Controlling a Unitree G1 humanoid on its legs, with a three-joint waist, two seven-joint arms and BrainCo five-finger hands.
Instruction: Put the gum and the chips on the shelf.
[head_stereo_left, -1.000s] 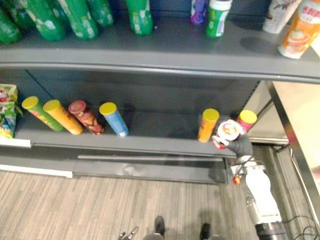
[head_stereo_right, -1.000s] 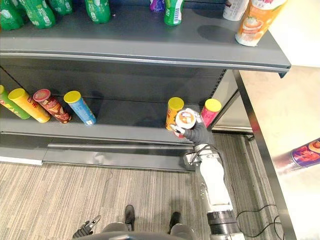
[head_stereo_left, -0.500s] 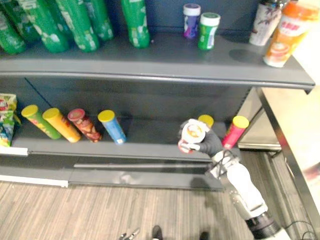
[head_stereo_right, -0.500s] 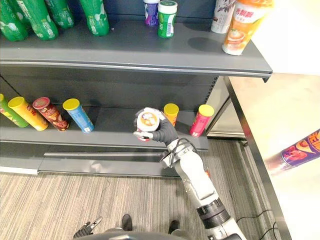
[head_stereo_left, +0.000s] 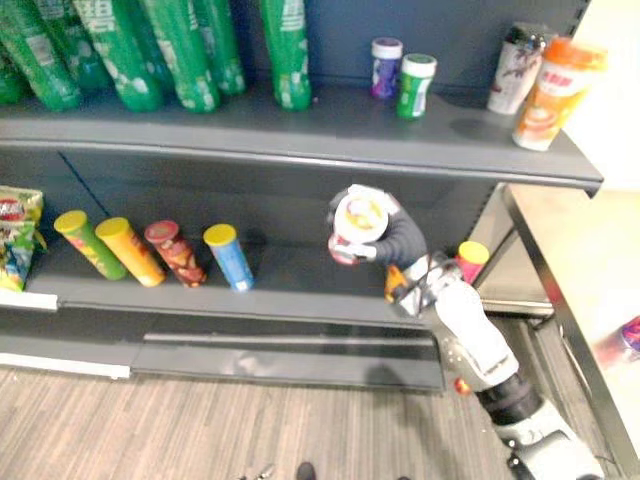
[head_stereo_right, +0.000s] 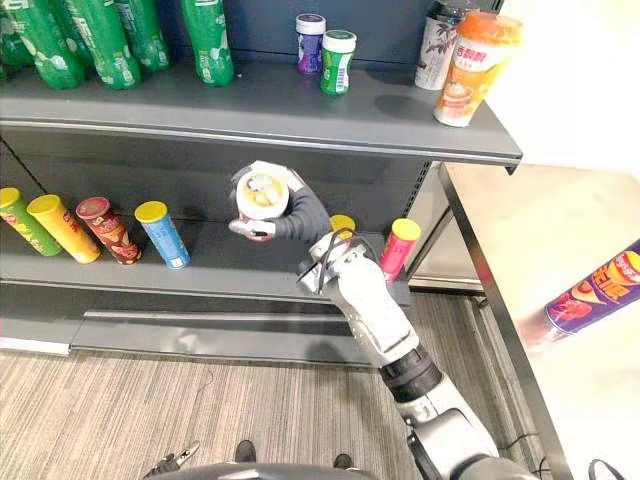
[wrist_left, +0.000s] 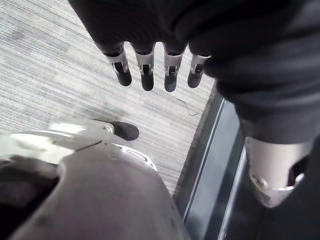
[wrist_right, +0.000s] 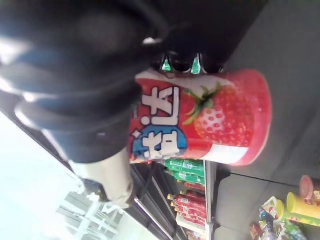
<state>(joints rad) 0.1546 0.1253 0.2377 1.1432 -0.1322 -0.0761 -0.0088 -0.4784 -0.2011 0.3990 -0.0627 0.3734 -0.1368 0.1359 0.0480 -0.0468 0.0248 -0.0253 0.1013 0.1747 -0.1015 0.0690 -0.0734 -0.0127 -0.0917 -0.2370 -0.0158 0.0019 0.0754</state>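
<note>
Landmark: the upper grey metal shelf, with tall green plastic bottles standing on its left part.
Right hand: raised just below that shelf's front edge, fingers and thumb clamped round a red cylindrical canister with a strawberry print.
Canister: held in the air beneath the upper shelf, near its middle, with its pale round top turned toward the head camera.
Left hand: hangs over the striped grey floor, well below the upper shelf, fingers straight and slightly apart, holding nothing.
On the upper shelf: a small purple jar and a small green jar side by side near its middle, and a tall orange cup at its right end.
Under the upper shelf: the lower grey board carries leaning chip tubes — green, yellow, red and blue below its left half, and a pink yellow-lidded tube below its right end.
</note>
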